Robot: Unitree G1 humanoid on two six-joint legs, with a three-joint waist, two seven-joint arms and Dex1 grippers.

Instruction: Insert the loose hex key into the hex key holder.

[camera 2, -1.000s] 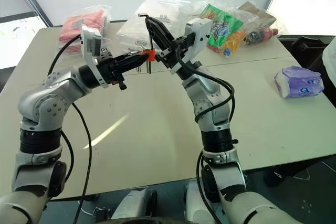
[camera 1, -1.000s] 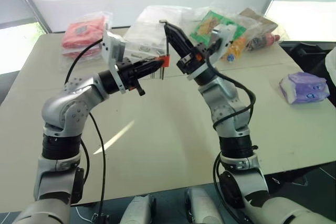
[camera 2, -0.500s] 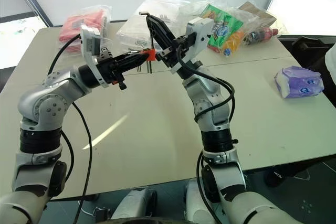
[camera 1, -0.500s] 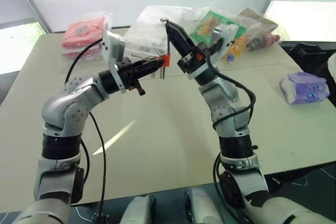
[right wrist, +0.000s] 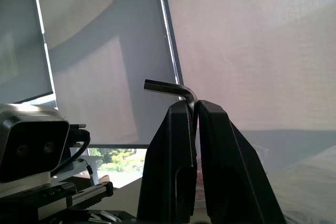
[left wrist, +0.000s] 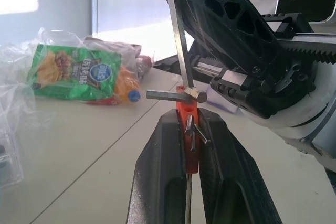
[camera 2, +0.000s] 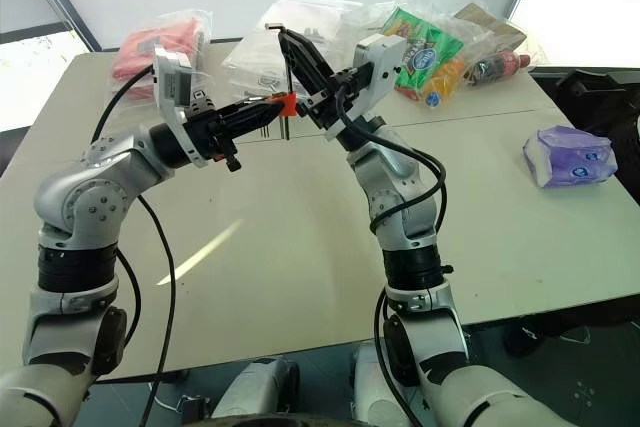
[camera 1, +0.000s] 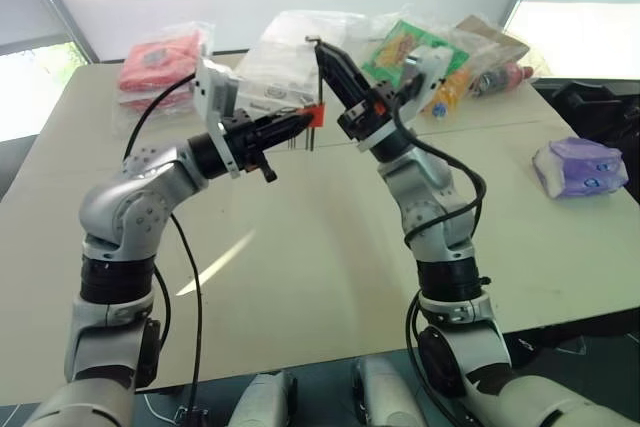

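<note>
Above the pale table (camera 1: pixel 300 277), both arms are raised so that their claws meet in mid-air over its far half. Along the far edge lie several packets: a red packet in clear plastic (camera 1: pixel 155 62), a clear bag of white items (camera 1: pixel 285 52), a green snack bag (camera 1: pixel 405 47), and, off to the right, a purple and white packet (camera 1: pixel 580 167).

The left gripper (left wrist: pixel 190 129) reaches forward and to the right, its two black fingers closed tight on the hex key holder (left wrist: pixel 187 135), the small red-orange block, which sits pinched between the fingertips with short dark keys jutting from it. In the head view the holder (camera 1: pixel 316 115) shows as an orange spot at the tip of that claw.

The right gripper (right wrist: pixel 193 109) angles up and to the left, fingers squeezed together on the loose hex key (right wrist: pixel 170 87). The key's short bent end sticks out sideways above the fingertips. Its long shank (left wrist: pixel 178 40) runs down from that claw to the top of the orange holder, where its lower end meets the block; whether it has entered a slot cannot be told.
</note>
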